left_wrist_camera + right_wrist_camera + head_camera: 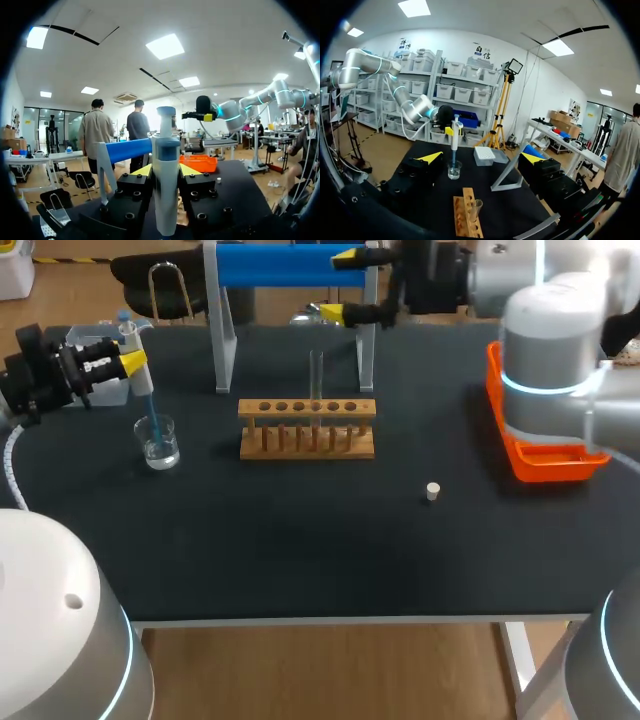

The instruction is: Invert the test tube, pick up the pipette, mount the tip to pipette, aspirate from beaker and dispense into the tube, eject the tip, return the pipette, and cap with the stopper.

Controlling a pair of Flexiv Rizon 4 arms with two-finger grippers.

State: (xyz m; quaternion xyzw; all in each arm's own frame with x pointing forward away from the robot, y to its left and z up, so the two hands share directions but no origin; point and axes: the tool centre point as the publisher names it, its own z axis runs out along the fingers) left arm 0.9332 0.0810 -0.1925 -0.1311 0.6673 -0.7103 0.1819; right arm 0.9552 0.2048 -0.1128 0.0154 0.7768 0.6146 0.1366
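At the table's left side, your left gripper (132, 360) is clamped on the pipette (166, 150), both yellow-tipped fingers pressing its white body from either side. You can see the pipette held upright, its blue tip (148, 405) reaching down into the beaker (159, 445), which holds clear liquid. Close by that gripper sits a clear tip box (484, 155). Toward the middle, the wooden rack (307, 432) carries the test tube (316, 375), standing upright in a hole just right of the rack's centre. Behind the rack you have the stand (280, 265) with a blue bar across its top. Your right gripper (340, 284) hangs near that stand's right post, over the table's far edge, fingers spread wide with nothing between them. The small white stopper (432, 491) lies on the black table (300, 550), well apart from the rack, toward the front right. An orange tray (545, 462) sits at the right edge, partly hidden by your right arm (555, 350)
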